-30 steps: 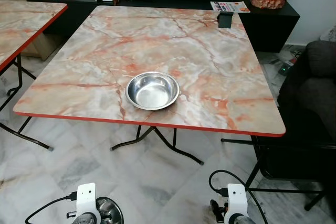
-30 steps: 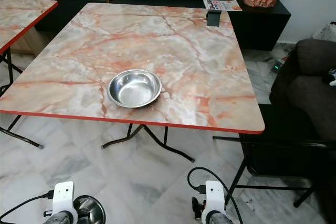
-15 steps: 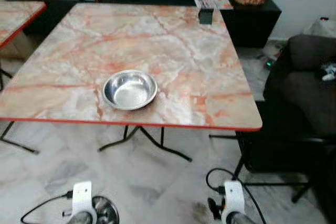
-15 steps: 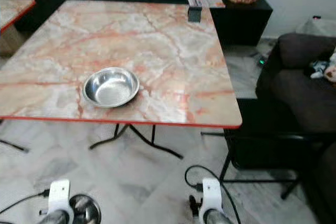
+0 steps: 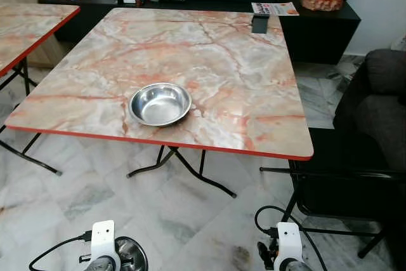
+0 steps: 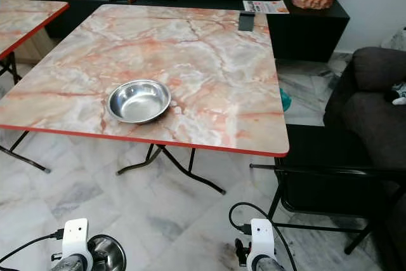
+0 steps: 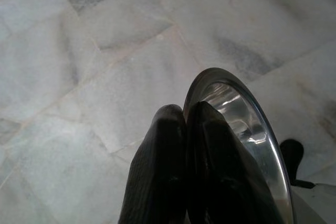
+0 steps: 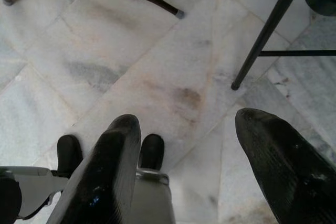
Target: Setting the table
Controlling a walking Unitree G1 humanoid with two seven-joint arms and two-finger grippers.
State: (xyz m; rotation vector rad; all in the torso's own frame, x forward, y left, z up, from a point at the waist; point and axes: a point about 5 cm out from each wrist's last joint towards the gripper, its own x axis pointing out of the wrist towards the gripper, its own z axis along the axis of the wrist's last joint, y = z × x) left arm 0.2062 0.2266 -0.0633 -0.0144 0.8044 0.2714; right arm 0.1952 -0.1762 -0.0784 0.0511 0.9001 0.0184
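At far left, a second marble-pattern table [image 5: 28, 30] with red edging stands apart from the main one. Low at left, the left gripper [image 7: 185, 124] hangs over the pale marble floor [image 5: 190, 220], its two black fingers [image 7: 163, 171] pinched together on the rim of a steel bowl [image 7: 247, 129] (the bowl is held on edge beside the fingers). On the main folding table [image 5: 209, 49], a second steel bowl [image 5: 160, 103] sits upright near the front edge, left of centre. A small black holder [image 5: 260, 25] stands at the table's far right corner. Low at right, the right gripper [image 8: 189, 129] hangs above the floor, its fingers [image 8: 113, 150] spread wide and holding nothing. At far right, a dark sofa [image 5: 380, 93] sits beside a black chair frame [image 5: 330, 182]
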